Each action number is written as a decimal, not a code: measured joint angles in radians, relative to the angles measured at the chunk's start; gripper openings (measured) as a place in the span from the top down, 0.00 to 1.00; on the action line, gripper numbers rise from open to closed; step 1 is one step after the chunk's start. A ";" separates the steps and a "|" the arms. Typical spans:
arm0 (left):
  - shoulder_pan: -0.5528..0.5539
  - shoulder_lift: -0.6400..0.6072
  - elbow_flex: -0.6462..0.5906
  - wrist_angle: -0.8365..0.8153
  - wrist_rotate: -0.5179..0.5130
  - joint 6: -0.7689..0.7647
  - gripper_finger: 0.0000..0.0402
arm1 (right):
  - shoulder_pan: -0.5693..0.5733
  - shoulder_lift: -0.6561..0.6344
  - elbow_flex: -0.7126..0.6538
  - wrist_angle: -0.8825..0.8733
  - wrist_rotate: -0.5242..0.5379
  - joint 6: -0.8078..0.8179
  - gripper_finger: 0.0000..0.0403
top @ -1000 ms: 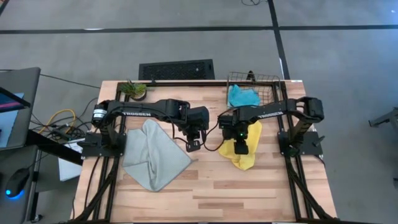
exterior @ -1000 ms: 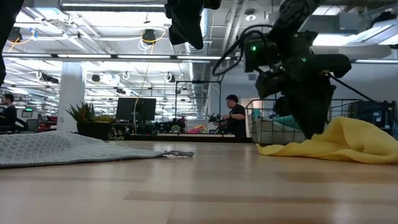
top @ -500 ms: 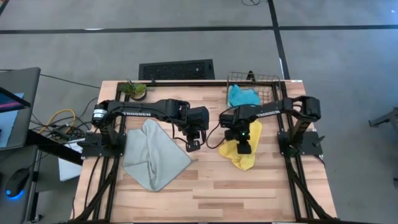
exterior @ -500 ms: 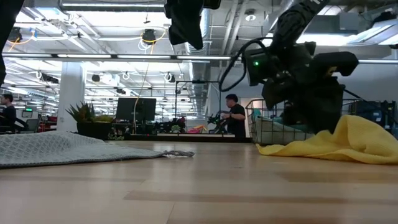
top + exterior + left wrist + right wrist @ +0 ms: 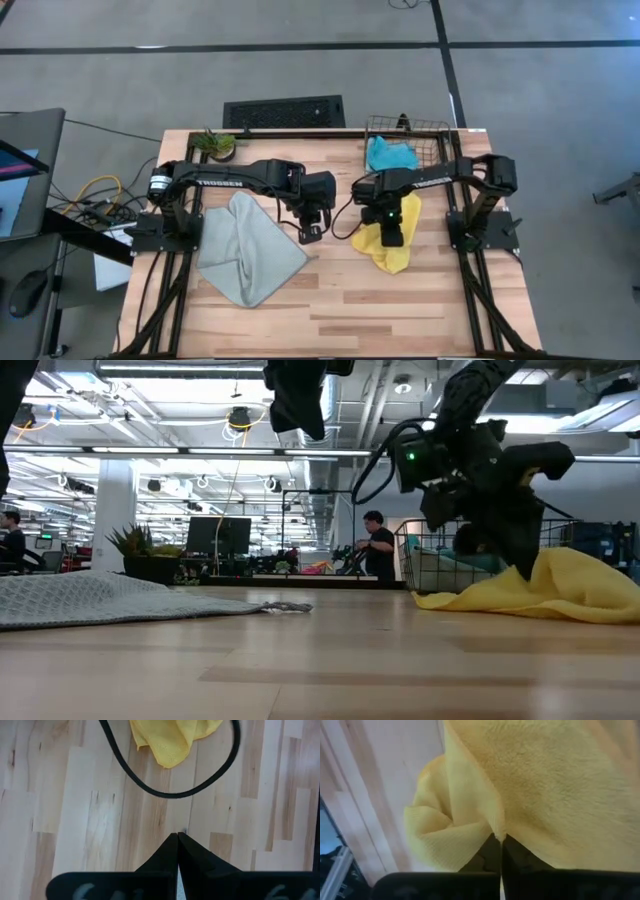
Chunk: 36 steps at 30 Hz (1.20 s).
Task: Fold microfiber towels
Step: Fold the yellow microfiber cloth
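R gripper is pinched tight on the crumpled yellow towel just right of the table's middle; L gripper hangs closed & empty mid-table, beside the grey-green towel lying toward the left edge; cyan towel sits in the basket at the back-right corner

Bare wood along the table front; grey-green towel (left) and yellow towel flank it.
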 joint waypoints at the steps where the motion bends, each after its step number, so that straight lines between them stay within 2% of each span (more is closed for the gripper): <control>1: 0.000 0.000 0.000 -0.011 -0.003 -0.007 1.00 | 0.003 -0.007 0.012 -0.021 0.018 0.000 0.96; 8: -0.028 -0.014 0.000 -0.156 -0.179 -0.083 1.00 | 0.013 -0.106 0.105 -0.121 0.143 0.011 0.98; 16: -0.035 -0.035 0.000 -0.135 -0.208 -0.079 1.00 | 0.008 -0.280 0.235 -0.180 0.273 0.085 0.99; 21: -0.035 -0.032 0.000 -0.002 -0.239 -0.005 1.00 | -0.005 -0.376 0.278 -0.175 0.296 0.128 0.97; 27: -0.035 -0.029 -0.001 0.176 -0.229 0.166 1.00 | 0.006 -0.438 0.285 -0.183 0.302 0.158 0.99; 32: -0.026 -0.029 -0.001 0.226 -0.290 0.205 1.00 | 0.040 -0.453 0.284 -0.199 0.322 0.159 0.98; 36: -0.013 -0.029 0.000 0.235 -0.285 0.271 0.99 | 0.064 -0.458 0.285 -0.196 0.331 0.161 0.99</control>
